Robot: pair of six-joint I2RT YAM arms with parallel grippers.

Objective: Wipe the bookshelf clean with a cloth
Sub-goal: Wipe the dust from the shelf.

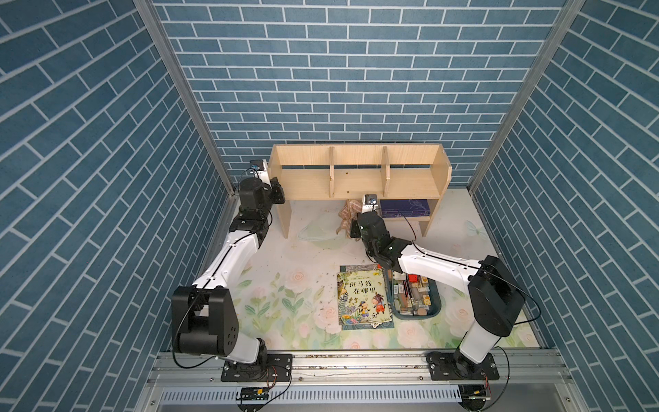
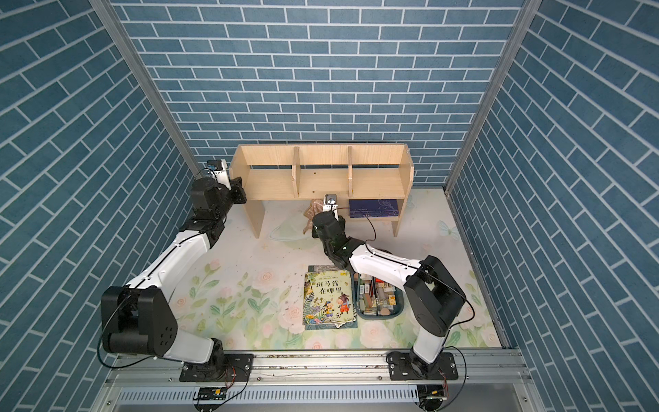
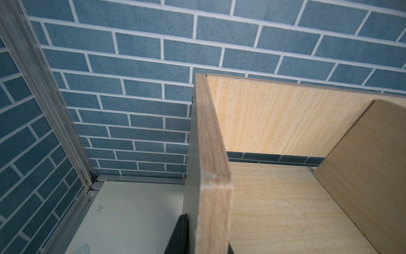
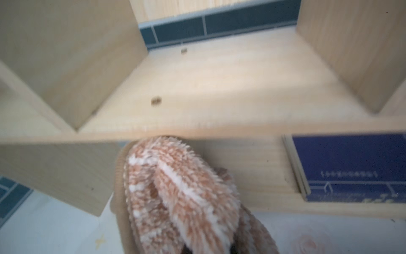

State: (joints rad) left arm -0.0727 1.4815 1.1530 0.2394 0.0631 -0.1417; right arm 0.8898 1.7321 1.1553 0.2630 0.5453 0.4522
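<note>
The right pincer (image 4: 209, 247) clenches the cloth (image 4: 175, 187), bunched ahead of it against the bookshelf (image 4: 219, 83) front edge; the left pincer (image 3: 205, 242) clamps the bookshelf's end.

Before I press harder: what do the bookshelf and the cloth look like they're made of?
The bookshelf looks like light wood or wood-grain laminated board with a matte finish. The grain is even, and a chipped pale corner in the left wrist view hints at laminate over board. The cloth is a soft, fluffy pile, probably microfibre or terry. Raised fibres stand out along its brown-pink and cream stripes.
</note>
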